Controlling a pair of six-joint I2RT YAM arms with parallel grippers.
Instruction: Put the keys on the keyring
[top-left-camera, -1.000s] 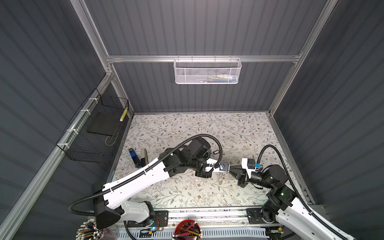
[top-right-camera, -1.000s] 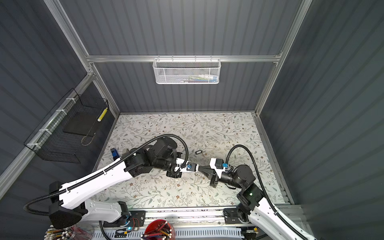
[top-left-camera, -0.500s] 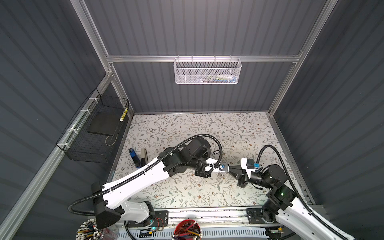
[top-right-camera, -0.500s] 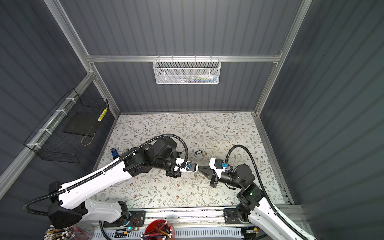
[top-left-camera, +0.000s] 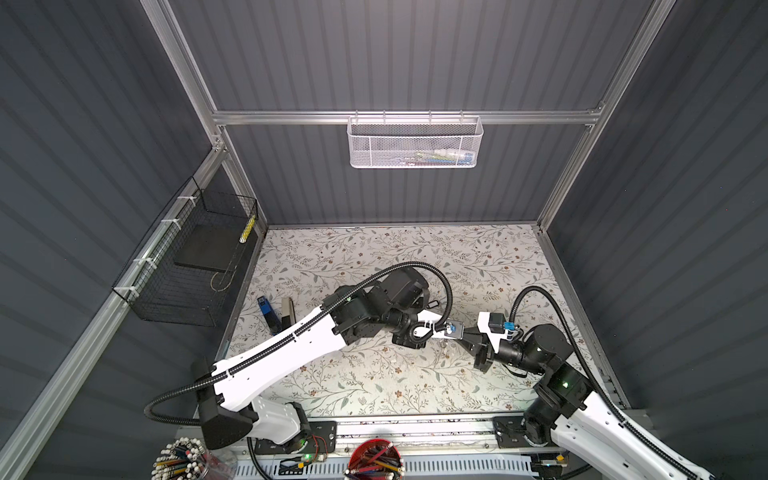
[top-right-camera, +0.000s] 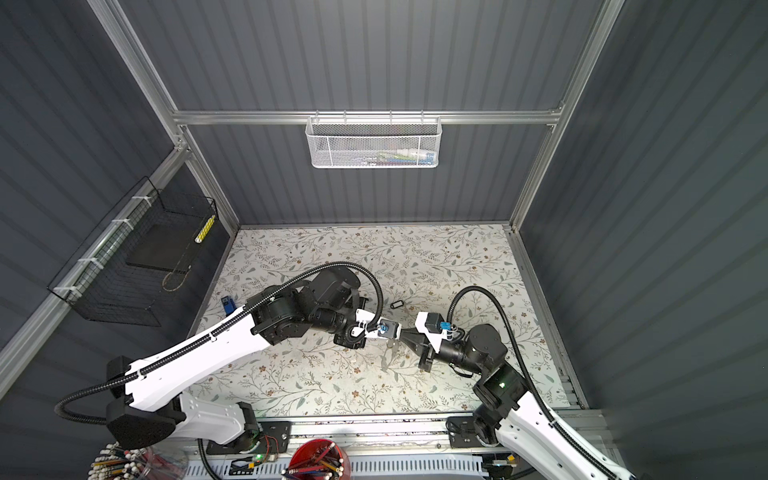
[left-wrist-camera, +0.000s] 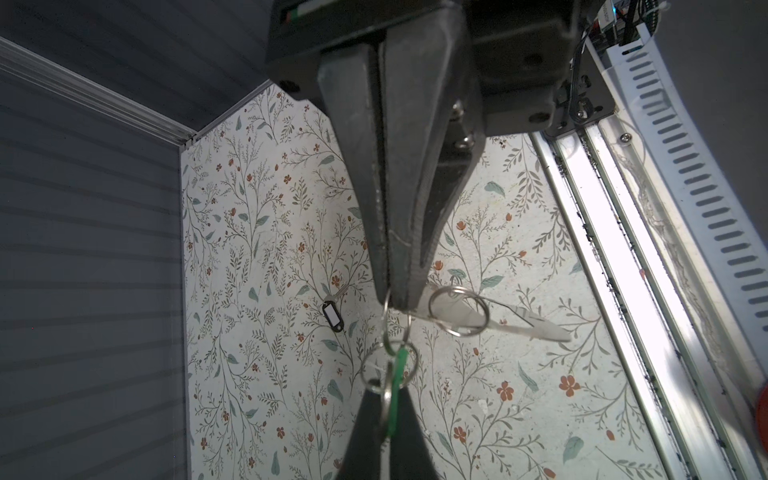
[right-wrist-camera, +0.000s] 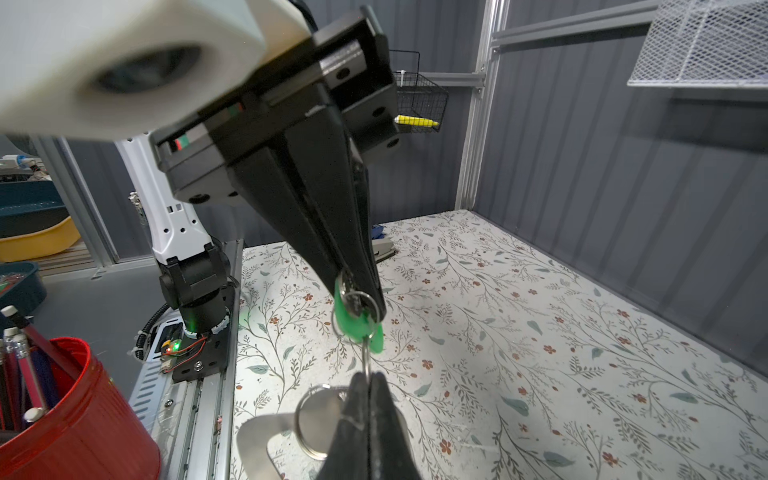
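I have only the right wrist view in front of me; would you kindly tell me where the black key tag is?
Observer: The left wrist view shows the black-framed tag lying on the floral mat, held by neither the left claw nor the right claw.
Operator: Thank you; where does it lie relative to the claws?
Observer: In a top view the tag sits just beyond where the two claws meet tip to tip, away from the arm bases, beside the left arm's black cable.
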